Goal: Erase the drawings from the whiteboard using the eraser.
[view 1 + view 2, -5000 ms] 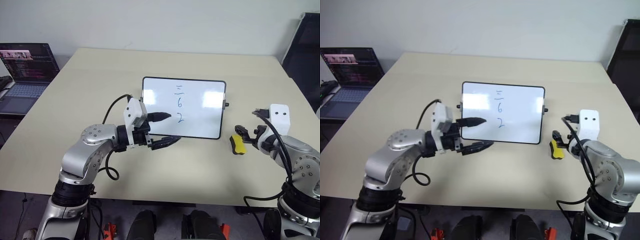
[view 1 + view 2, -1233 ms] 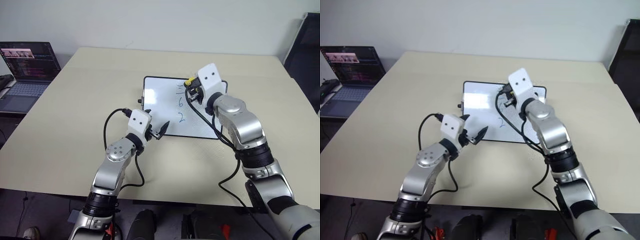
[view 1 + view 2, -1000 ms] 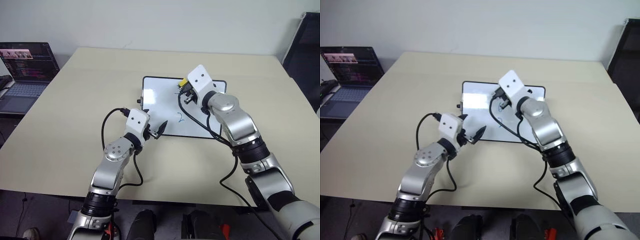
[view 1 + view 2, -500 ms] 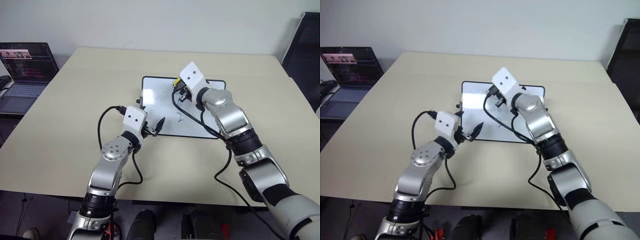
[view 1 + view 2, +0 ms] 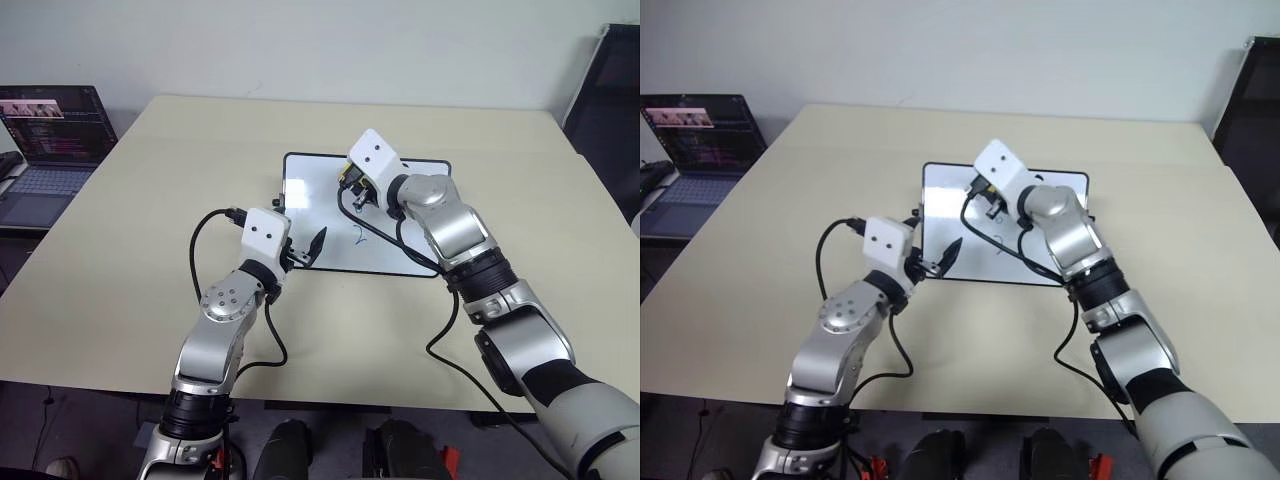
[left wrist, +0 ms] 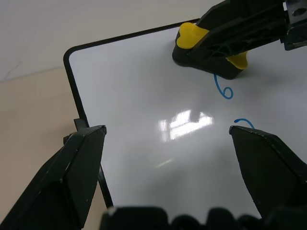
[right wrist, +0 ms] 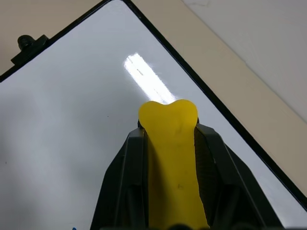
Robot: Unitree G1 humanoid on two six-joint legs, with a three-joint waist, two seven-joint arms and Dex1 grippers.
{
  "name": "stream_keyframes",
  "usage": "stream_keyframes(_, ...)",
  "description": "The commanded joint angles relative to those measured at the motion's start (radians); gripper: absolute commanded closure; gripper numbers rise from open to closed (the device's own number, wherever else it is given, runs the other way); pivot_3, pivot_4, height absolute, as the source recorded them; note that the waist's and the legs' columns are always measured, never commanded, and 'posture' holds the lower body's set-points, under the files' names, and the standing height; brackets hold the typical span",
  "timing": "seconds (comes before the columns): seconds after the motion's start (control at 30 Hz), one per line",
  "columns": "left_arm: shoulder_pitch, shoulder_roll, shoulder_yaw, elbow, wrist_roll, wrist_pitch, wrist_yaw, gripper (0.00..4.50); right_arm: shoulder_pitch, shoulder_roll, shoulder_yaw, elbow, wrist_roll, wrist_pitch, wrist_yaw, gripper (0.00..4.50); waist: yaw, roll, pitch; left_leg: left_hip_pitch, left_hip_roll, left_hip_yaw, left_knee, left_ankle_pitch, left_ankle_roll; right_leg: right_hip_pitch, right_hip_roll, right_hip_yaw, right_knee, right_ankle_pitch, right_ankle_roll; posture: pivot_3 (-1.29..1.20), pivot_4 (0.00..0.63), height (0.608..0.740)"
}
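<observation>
The whiteboard (image 5: 310,185) lies flat in the middle of the beige table. My right gripper (image 5: 350,186) is shut on the yellow and black eraser (image 7: 172,148), holding it above the board's far half, left of centre. Of the drawings, a blue loop (image 6: 224,90) beside the eraser (image 6: 192,37) and a short blue curve (image 6: 243,121) show in the left wrist view; in the eye views two small blue marks show. My left gripper (image 5: 302,230) is open at the board's near left corner, one finger (image 6: 72,172) outside the frame and the other over the white surface.
An open laptop (image 5: 50,130) stands on a separate surface at the far left. A black chair (image 5: 610,90) is at the far right. The table (image 5: 150,200) has bare room on both sides of the board.
Five seconds ago the eraser lay on the table at the right, with dashes, "6" and "2" whole. Over the last second my right gripper moved the eraser left above the board's upper part.
</observation>
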Motion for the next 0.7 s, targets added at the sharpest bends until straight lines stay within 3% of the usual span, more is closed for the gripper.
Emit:
stream_keyframes(0.03, -0.003, -0.013, -0.004, -0.051, 0.007, -0.005, 0.012, 0.0, -0.048, -0.028, 0.015, 0.043, -0.023, -0.063, 0.047, 3.53, 0.0, 0.0, 0.0, 0.0, 0.0, 0.0, 0.0, 0.0, 0.0, 0.0, 0.0, 0.0, 0.0, 0.0, 0.0, 0.0, 0.15, 0.74)
stream_keyframes(0.33, -0.007, -0.025, -0.01, -0.033, 0.009, -0.021, 0.014, 0.0, -0.061, -0.103, 0.021, 0.132, -0.057, -0.145, 0.099, 3.53, 0.005, 0.0, 0.0, 0.0, -0.001, -0.002, 0.005, 0.0, 0.0, 0.002, 0.0, -0.001, 0.004, 0.0, 0.0, 0.0, 0.15, 0.74)
stream_keyframes(0.7, -0.008, -0.032, -0.012, -0.023, 0.005, -0.03, 0.004, 0.0, 0.076, -0.221, 0.011, -0.022, -0.063, -0.078, 0.151, 3.53, 0.006, 0.0, 0.0, 0.001, -0.001, -0.004, 0.013, 0.0, 0.0, 0.004, 0.0, -0.002, 0.01, 0.0, 0.0, 0.0, 0.15, 0.74)
